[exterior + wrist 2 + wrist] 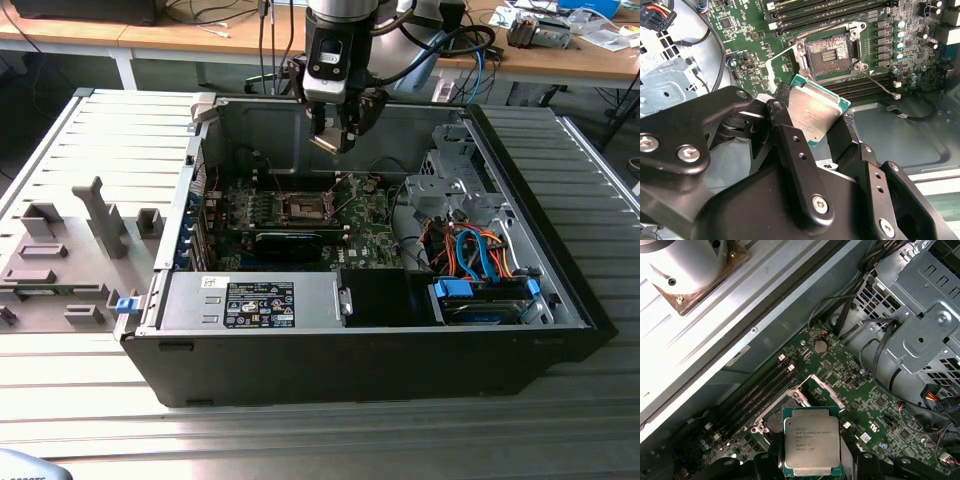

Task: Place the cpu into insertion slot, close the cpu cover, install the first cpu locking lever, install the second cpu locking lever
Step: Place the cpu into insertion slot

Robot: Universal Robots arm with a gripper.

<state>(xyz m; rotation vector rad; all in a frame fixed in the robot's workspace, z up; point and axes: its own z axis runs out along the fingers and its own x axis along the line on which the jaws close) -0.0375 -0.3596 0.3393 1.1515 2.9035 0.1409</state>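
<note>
working from the exterior view's left: aim for the insertion slot, open on the green motherboard. carry the cpu, now high above it, clamped by its edges in the part-open gripper. keep the chip level, square its corners to the socket rim, lower gently, never slide across the contacts.

You're working on a ribbed grey metal table; its slats catch a soft glare along the near edge. Behind it you have a row of light wooden desks on white legs, with loose cables and small clutter on top. The light is even.
</note>
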